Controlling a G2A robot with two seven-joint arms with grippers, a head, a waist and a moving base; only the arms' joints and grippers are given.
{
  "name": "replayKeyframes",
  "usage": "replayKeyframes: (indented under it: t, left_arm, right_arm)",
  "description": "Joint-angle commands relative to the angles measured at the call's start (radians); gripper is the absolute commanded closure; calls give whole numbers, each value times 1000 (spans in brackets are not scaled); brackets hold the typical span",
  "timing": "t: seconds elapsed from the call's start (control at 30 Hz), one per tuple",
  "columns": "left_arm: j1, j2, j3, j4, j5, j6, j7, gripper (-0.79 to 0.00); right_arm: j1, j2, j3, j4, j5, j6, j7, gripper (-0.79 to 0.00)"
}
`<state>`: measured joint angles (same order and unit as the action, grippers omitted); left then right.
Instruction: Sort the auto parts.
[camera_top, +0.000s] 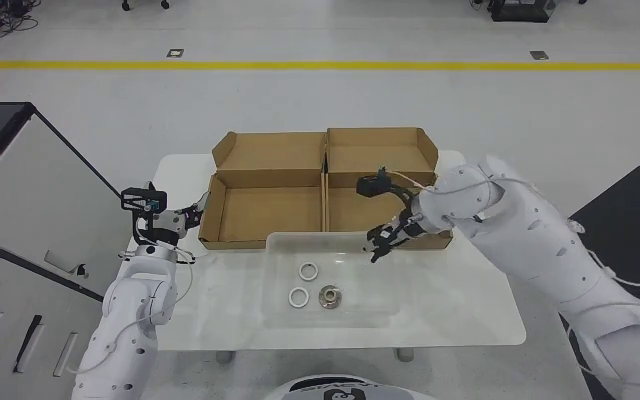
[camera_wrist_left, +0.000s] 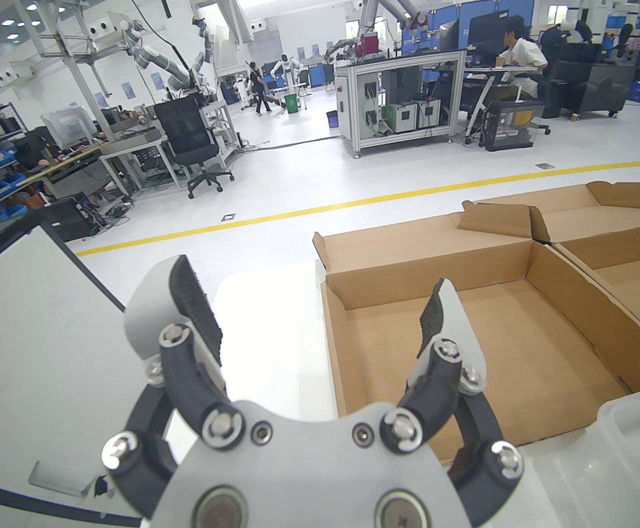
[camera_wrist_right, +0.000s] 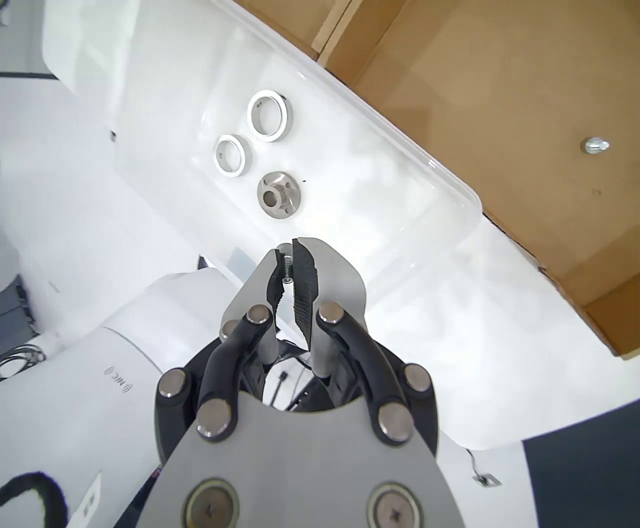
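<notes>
My right gripper is shut on a small metal bolt, held above the clear plastic tray near its edge by the right cardboard box. In the top view the right gripper hangs over the tray's far right corner. Two silver rings and a flanged metal hub lie in the tray. Another bolt lies in the right box. My left gripper is open with nothing in it, beside the left cardboard box at the table's left.
Two open cardboard boxes stand side by side at the back of the white table, with the tray in front of them. A grey panel stands left of the table.
</notes>
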<state>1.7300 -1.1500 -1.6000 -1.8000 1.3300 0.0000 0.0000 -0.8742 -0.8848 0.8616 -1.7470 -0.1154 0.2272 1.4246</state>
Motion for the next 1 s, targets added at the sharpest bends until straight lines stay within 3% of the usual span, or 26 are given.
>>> replayKeyframes:
  t: [0.0, 0.13, 0.27, 0.67, 0.97]
  left_arm:
    - [0, 0, 0, 0, 0, 0, 0, -785]
    - [0, 0, 0, 0, 0, 0, 0, -785]
    - [0, 0, 0, 0, 0, 0, 0, -785]
    - [0, 0, 0, 0, 0, 0, 0, -785]
    - [0, 0, 0, 0, 0, 0, 0, -785]
  right_arm:
    - [-48, 13, 75, 10, 85, -48, -35, 0]
    - [-142, 23, 170, 28, 313, -178, -100, 0]
    - [-156, 13, 192, 46, 518, -277, -106, 0]
    - [-48, -52, 129, 122, 994, -476, -24, 0]
    - [41, -110, 85, 152, 1272, -567, 56, 0]
